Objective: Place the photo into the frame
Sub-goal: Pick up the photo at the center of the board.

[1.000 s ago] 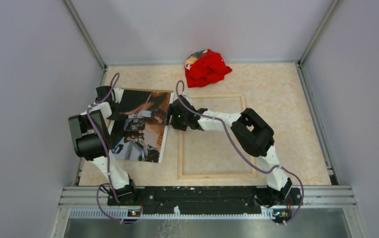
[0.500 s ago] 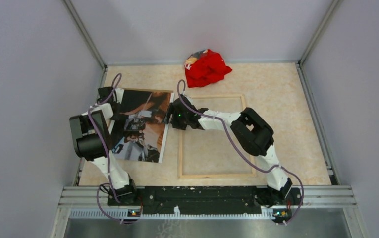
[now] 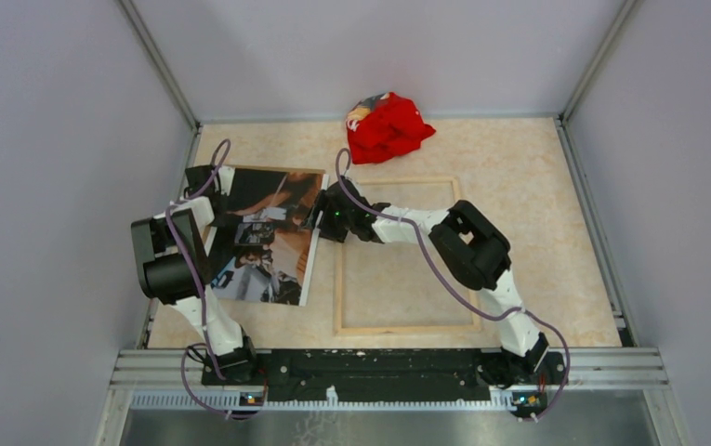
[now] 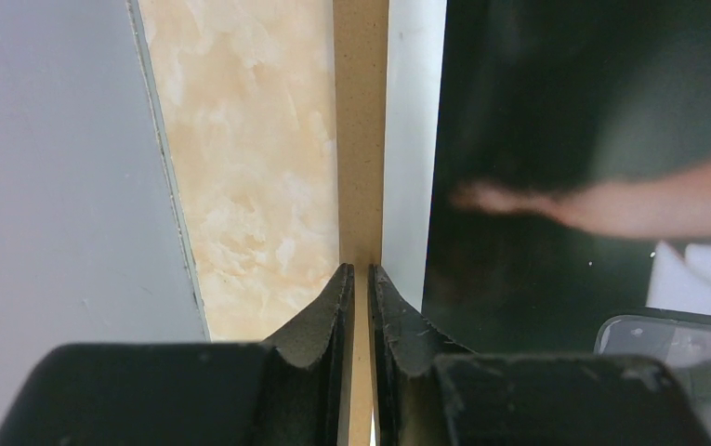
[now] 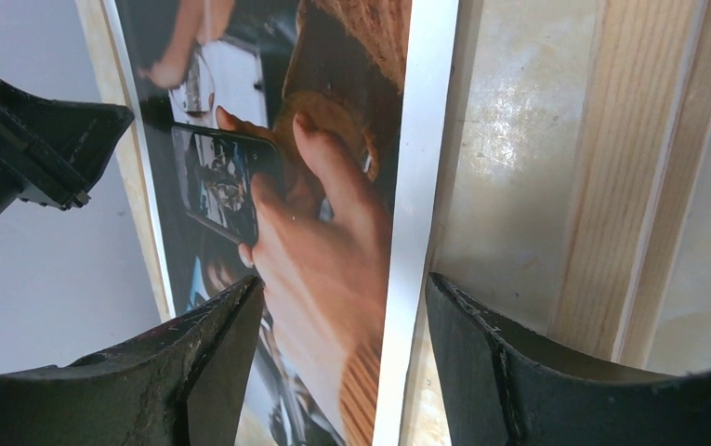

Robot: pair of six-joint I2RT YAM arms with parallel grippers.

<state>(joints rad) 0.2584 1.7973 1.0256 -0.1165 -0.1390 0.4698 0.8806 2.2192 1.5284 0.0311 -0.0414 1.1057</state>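
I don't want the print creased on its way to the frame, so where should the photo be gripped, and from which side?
Probably grip the photo mid-edge on its white border nearest the frame, coming from the frame side. The sheet is thin and lies flat, and that long edge looks slightly lifted; the open right end effector straddles it.

Dark photo (image 3: 272, 251) with skin-toned patches and white border, pale-wood frame (image 3: 407, 327), red cloth (image 3: 387, 125), beige marbled table (image 3: 537, 204).
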